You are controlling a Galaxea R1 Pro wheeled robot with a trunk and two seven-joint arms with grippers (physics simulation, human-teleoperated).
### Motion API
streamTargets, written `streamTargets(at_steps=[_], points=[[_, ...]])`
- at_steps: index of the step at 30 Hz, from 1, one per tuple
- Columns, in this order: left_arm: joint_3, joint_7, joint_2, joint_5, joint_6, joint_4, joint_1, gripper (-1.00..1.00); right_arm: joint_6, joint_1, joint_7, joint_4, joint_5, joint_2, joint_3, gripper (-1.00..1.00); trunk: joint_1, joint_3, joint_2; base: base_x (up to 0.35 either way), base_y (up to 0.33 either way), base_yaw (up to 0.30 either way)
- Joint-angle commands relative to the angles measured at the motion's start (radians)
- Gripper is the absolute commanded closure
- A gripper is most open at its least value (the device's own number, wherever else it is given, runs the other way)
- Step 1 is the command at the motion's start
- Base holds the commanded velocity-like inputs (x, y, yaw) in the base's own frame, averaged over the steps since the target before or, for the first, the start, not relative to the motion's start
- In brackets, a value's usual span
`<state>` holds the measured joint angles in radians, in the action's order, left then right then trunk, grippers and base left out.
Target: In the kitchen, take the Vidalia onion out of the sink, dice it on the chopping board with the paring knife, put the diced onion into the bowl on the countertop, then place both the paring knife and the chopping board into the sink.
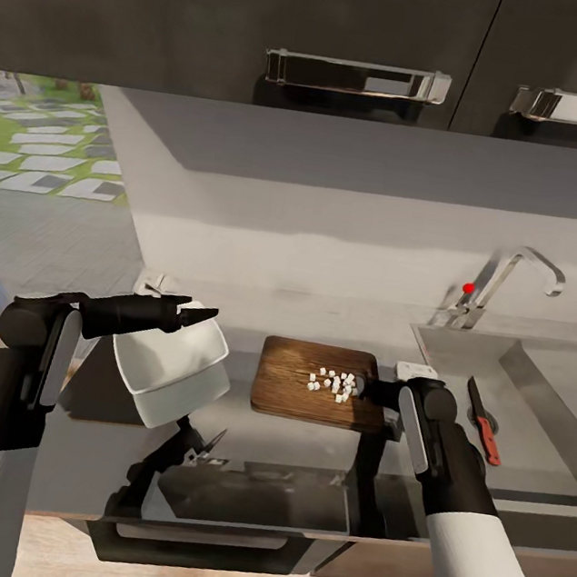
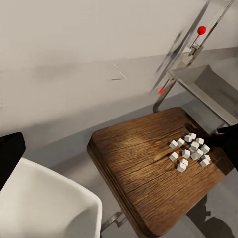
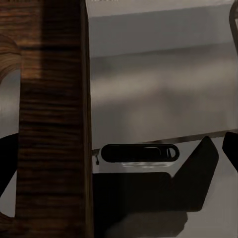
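My left gripper [image 1: 195, 316] is open and empty above the white bowl [image 1: 170, 365], which stands on the countertop [image 1: 256, 321], left of the chopping board [image 1: 289, 380]. A small heap of white diced onion [image 1: 335, 385] lies on the board's right half. My right gripper [image 1: 368, 390] is at the board's right end, open, with its dark fingers [image 3: 7, 168] on either side of the board's end strip [image 3: 52, 124]. The paring knife [image 1: 484, 422], red handle nearest me, lies at the sink's [image 1: 542, 379] left side. The dice [image 2: 191, 150] and bowl [image 2: 44, 206] show in the left wrist view.
A chrome faucet [image 1: 515, 275] with a red knob [image 1: 468, 287] stands behind the sink. Dark upper cabinets with steel handles [image 1: 355, 76] hang overhead. A small metal fitting [image 1: 153, 282] sits on the counter behind the bowl. The counter's front edge runs below both arms.
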<state>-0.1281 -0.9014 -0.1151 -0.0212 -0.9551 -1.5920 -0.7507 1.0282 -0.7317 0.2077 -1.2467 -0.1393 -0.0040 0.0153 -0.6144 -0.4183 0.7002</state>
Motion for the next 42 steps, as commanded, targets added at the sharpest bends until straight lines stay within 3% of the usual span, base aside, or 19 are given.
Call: streamTargets(at_steps=[1,6,7,36,42], points=[[-0.001,-0.002,0.000,-0.002,-0.008,0.000,-0.001,-1.00,0.004,-0.001,0.010,0.064,-0.006,-0.001,0.002,-1.00,0.000,-0.001,0.001,0.000,0.000,0.000],[-0.001,-0.002,0.000,-0.002,-0.008,0.000,-0.001,-1.00,0.004,-0.001,0.010,0.064,-0.006,0.001,0.002,-1.00,0.000,-0.001,0.001,0.000,0.000,0.000],[-0.001,-0.002,0.000,-0.002,-0.008,0.000,-0.001,-1.00,0.004,-0.001,0.010,0.064,-0.006,0.001,0.002,1.00,0.000,-0.001,0.001,0.000,0.000,0.000],[-0.001,-0.002,0.000,-0.002,-0.008,0.000,-0.001,-1.00,-0.007,-0.001,0.010,0.056,-0.008,0.006,0.003,1.00,0.000,-0.001,0.001,0.000,0.000,0.000],[-0.001,-0.002,0.000,-0.002,-0.008,0.000,-0.001,-1.00,-0.038,-0.001,0.010,0.052,-0.008,0.006,0.031,1.00,0.000,-0.001,0.001,0.000,0.000,0.000]])
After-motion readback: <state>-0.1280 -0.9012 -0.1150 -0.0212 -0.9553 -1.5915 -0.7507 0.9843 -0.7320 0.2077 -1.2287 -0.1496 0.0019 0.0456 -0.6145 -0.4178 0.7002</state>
